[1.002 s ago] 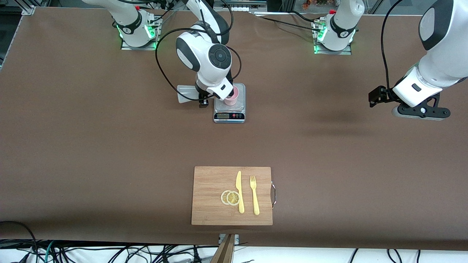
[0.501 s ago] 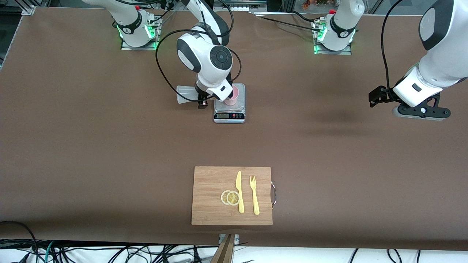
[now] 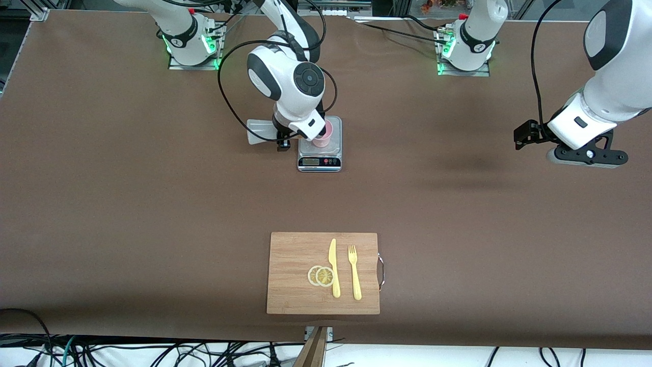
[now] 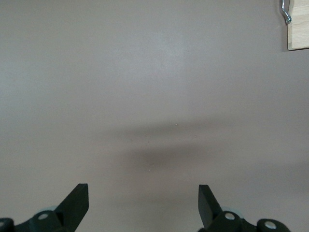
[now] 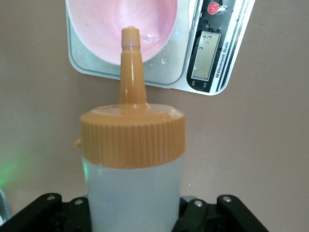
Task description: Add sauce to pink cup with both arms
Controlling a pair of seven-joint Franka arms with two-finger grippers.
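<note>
Two arms: the right gripper (image 5: 133,212) is clenched on the sauce (image 5: 133,159), nozzle tilted over the cup (image 3: 324,136), which stands on the scale (image 3: 320,153). The left gripper (image 4: 143,205), fingers spread and empty, waits over bare table (image 3: 153,204) at the left arm's end.

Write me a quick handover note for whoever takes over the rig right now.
Right end effector: shut on the sauce bottle, tipped, its nozzle over the pink cup.
Left end effector: open, empty, waiting over bare table at the left arm's end.
Pink cup stands on the scale.
Cutting board with knife, fork and lemon slices sits nearer the front camera, untouched.
Done: bottle picked up and aimed.
Left: no sauce visible in the cup yet; squeeze, then set the bottle down.
</note>
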